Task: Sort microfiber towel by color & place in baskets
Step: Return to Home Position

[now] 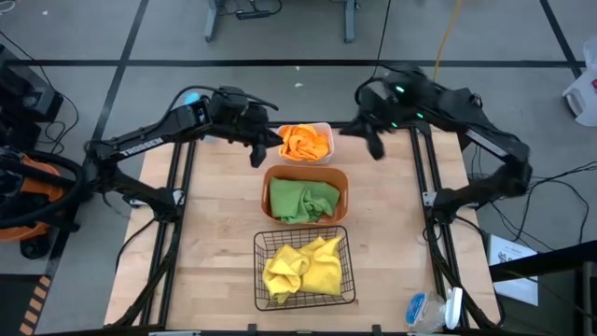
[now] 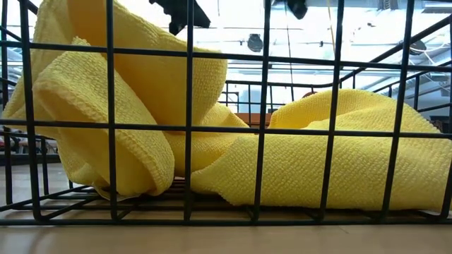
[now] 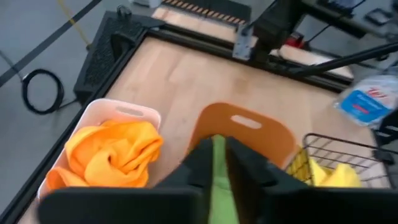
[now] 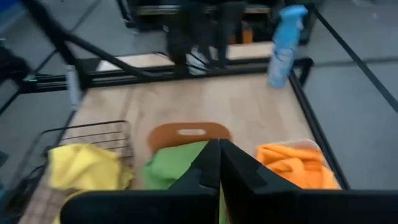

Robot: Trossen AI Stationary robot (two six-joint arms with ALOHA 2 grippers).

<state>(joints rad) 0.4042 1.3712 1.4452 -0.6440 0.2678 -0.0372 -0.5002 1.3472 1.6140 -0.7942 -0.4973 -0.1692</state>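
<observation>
Three baskets stand in a row down the table's middle. The white bin [image 1: 322,128] at the far end holds orange microfiber towels [image 1: 304,142]. The orange-brown tub [image 1: 306,173] holds green ones [image 1: 303,200]. The black wire basket [image 1: 259,280], nearest, holds yellow ones [image 1: 303,268], which fill the low view [image 2: 339,148]. My left gripper [image 1: 256,152] hangs in the air just left of the white bin, its fingers [image 3: 199,171] a narrow slit apart with nothing between them. My right gripper [image 1: 375,145] hangs in the air to the right of the bin, shut and empty [image 4: 219,165].
A clear plastic container with a blue label [image 1: 432,310] lies at the table's near right corner. Black frame rails [image 1: 431,187] run along the table's left and right sides. Bare wood [image 1: 215,215] lies left and right of the basket row.
</observation>
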